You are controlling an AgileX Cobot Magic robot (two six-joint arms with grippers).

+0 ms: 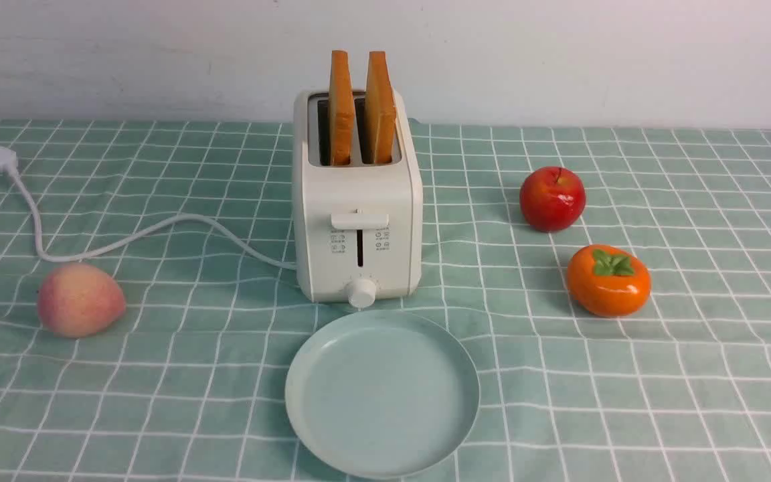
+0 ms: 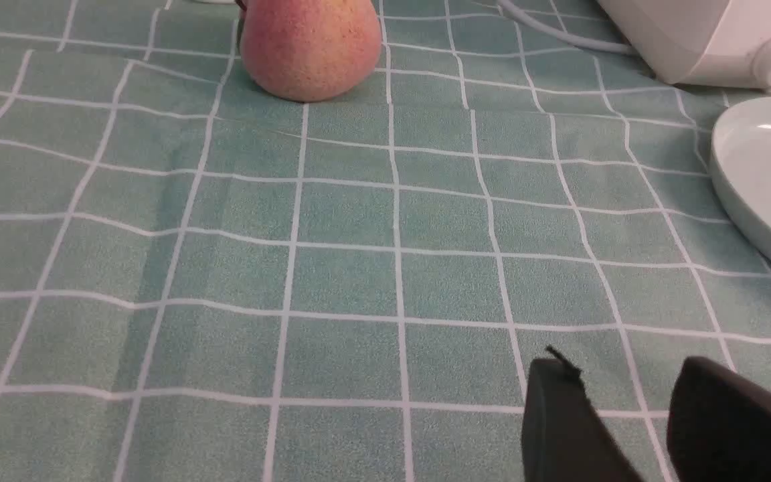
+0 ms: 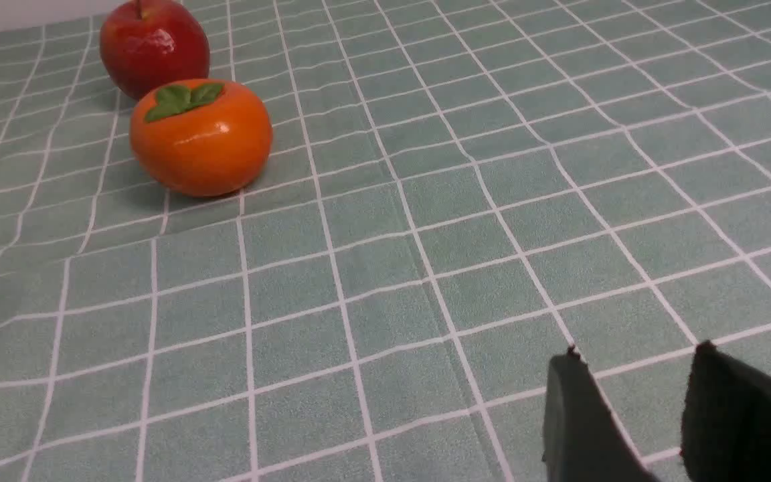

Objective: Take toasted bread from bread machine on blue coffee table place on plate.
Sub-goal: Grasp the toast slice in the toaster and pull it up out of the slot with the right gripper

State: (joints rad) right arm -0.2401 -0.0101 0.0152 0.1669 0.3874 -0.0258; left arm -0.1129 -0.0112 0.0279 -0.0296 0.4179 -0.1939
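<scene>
Well away from toasted bread — left pincer, right pincer.

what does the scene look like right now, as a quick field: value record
bread machine: cream-white, on the blue coffee table, behind the plate
toasted bread: two slices upright in the bread machine slots, tops sticking out
plate: bare, just in front of the bread machine
cord: trails to the robot's left, plug lying loose
fruit: peach left; apple and persimmon right
left gripper: jaws apart, empty, low over the blue coffee table
right gripper: jaws apart, empty, low over the blue coffee table
</scene>
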